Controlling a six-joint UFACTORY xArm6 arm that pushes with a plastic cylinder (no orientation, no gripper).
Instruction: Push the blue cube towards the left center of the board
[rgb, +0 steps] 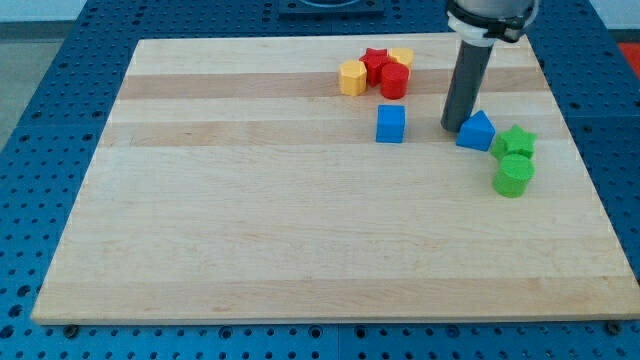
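The blue cube (390, 124) sits on the wooden board (250, 220), right of centre in the upper part of the view. My tip (453, 127) rests on the board to the right of the cube, with a gap between them. It stands right against the left side of a second blue block (476, 131), a peaked, house-like shape.
A cluster above the cube holds a yellow block (352, 77), a red star (375, 63), a red cylinder (393, 81) and another yellow block (401, 56). A green star (518, 141) and a green cylinder (514, 175) lie at the right.
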